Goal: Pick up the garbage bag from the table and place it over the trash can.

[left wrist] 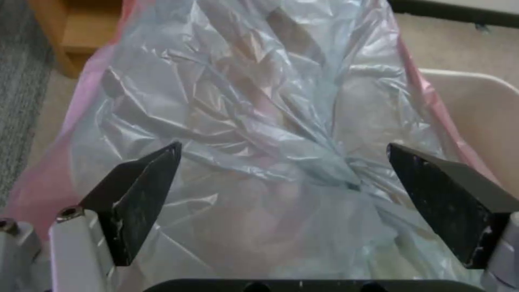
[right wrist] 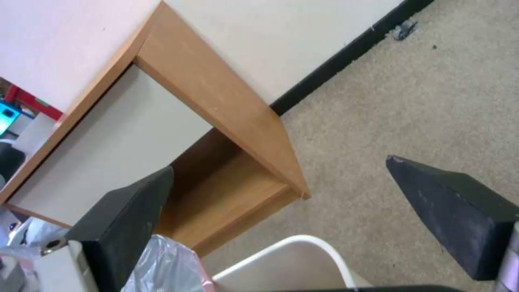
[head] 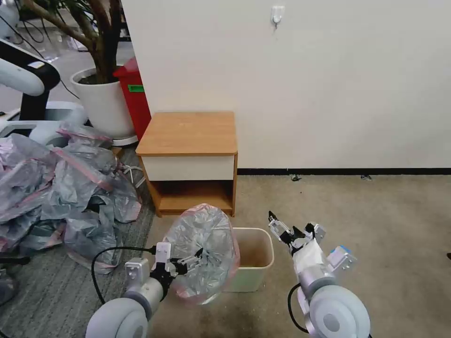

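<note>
- A beige carpet covers the floor in the lower right of the head view; a grey striped mat lies at lower left. A plain white wall with a black baseboard fills the upper right.
- The table (head: 188, 134) stands against that wall at frame centre, its wooden top bare.
- At upper left sit a white plant pot (head: 102, 101) with a tree and a red bin (head: 136, 96) beside it. A heap of grey-pink bags (head: 61, 185) sprawls at middle left.
- The trash can (head: 253, 256) stands on the carpet below the table, near bottom centre.
- The garbage bag (head: 204, 251) is puffed into a rounded shape, overlapping the can's left rim and hiding it.
- My left gripper (head: 190, 260), at lower left, has its fingers spread wide over the bag's plastic; in the left wrist view the crinkled film (left wrist: 259, 121) spans between both fingertips.
- My right gripper (head: 286, 230), lower centre-right, hovers just beside the can's right rim, fingers wide apart and holding nothing.
</note>
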Available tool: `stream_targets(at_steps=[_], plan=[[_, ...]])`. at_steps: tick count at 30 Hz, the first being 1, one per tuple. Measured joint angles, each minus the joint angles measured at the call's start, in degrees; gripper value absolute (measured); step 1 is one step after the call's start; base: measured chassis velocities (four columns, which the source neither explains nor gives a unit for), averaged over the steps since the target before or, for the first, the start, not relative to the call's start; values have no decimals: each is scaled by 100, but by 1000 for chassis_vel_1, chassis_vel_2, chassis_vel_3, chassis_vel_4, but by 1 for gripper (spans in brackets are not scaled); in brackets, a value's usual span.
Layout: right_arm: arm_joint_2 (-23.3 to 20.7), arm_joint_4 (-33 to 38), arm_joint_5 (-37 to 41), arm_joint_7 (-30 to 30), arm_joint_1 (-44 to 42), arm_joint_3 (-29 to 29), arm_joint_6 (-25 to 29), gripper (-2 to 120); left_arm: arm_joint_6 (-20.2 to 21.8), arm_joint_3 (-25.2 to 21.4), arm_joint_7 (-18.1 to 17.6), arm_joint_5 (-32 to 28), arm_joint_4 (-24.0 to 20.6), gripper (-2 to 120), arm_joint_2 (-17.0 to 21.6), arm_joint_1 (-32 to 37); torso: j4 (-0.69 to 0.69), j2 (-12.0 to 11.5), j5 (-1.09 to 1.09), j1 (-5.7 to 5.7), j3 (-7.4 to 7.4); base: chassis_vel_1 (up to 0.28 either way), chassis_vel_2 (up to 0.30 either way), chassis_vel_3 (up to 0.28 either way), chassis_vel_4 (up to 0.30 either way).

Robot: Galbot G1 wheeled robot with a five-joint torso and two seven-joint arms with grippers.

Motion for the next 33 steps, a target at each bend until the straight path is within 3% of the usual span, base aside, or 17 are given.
stream_targets(at_steps=[15,26,33], plan=[[13,-103,0,-1,33,88,53,100,243,294,-373,-375,374,93,189,-568,0,0,0,0,0,0,0,0,0],[58,-111,-9,3,49,104,65,100,235,-124,-456,-1011,-415,93,644,-64,1,0,1,0,0,0,0,0,0],[98,-111,-29,5,28,102,80,100,230,-196,-449,-1035,-336,93,725,9,1,0,0,0,0,0,0,0,0]])
